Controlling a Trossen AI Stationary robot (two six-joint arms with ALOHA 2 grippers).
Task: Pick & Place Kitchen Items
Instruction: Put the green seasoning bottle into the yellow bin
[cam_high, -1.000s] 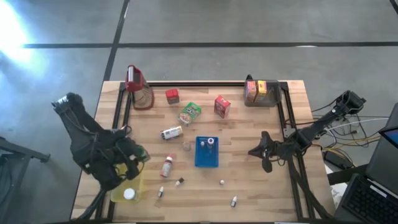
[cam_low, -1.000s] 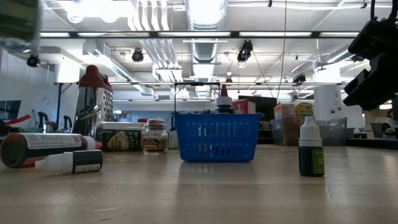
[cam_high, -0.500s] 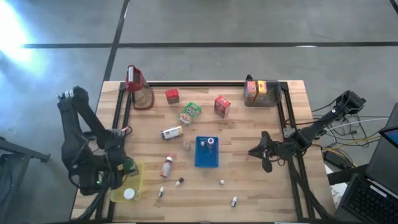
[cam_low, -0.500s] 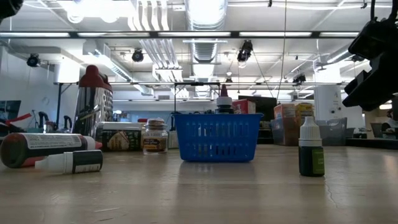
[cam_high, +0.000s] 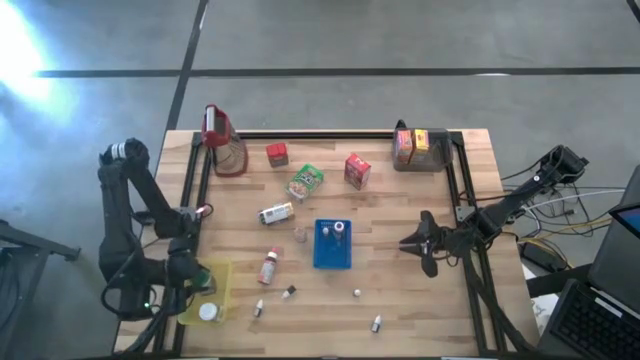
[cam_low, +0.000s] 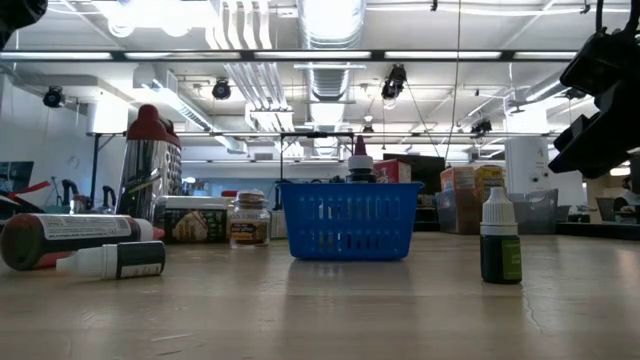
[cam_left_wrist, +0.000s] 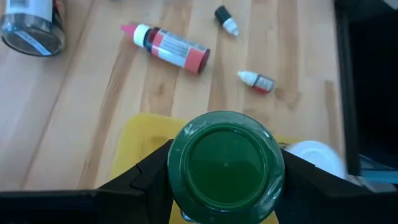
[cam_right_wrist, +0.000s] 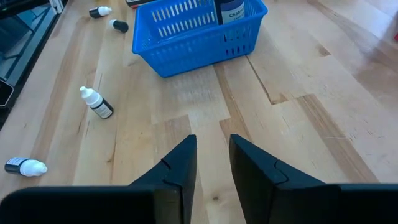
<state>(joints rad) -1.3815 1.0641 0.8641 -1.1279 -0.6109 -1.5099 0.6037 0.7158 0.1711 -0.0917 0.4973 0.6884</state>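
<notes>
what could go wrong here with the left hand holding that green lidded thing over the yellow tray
1. The left hand grips a round green-lidded jar above the yellow tray, near the table's edge; a sloppy release could tip it off.
2. A white-lidded jar already stands in that tray, so the jar may land on it and tilt.
3. The right hand hovers with a narrow gap near the blue perforated basket; reaching in could nudge it.

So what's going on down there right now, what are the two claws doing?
Left gripper shut on green-lidded jar, over yellow tray. Right gripper slightly open, empty, beside blue basket. Nothing in the way.
</notes>
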